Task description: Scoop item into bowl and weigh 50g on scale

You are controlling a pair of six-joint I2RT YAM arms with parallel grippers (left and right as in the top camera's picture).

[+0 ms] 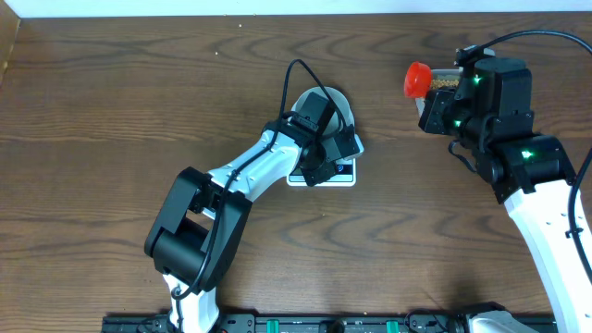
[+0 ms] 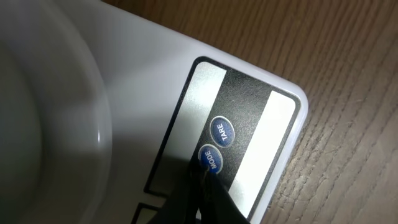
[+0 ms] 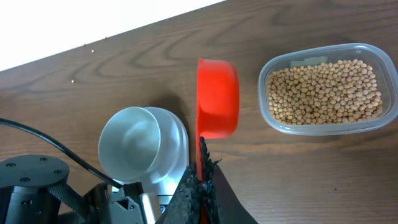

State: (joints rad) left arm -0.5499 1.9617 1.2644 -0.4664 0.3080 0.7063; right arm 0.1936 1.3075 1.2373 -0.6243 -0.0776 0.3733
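Left gripper (image 2: 204, 179) with tips pinched together and nothing between the jaws, set on the round blue MODE button (image 2: 209, 160) of the flat white rectangular digital scale (image 2: 155, 74); TARE button (image 2: 222, 130) just beside it; small round pale bowl (image 3: 134, 146) on the scale, empty; right gripper (image 3: 200, 180) clamped on the handle of a red plastic scoop (image 3: 217, 99), between the bowl and a clear plastic tub (image 3: 323, 127) on the brown wooden table (image 3: 298, 168); small tan-yellow beans (image 3: 323, 90) heaped in that tub.
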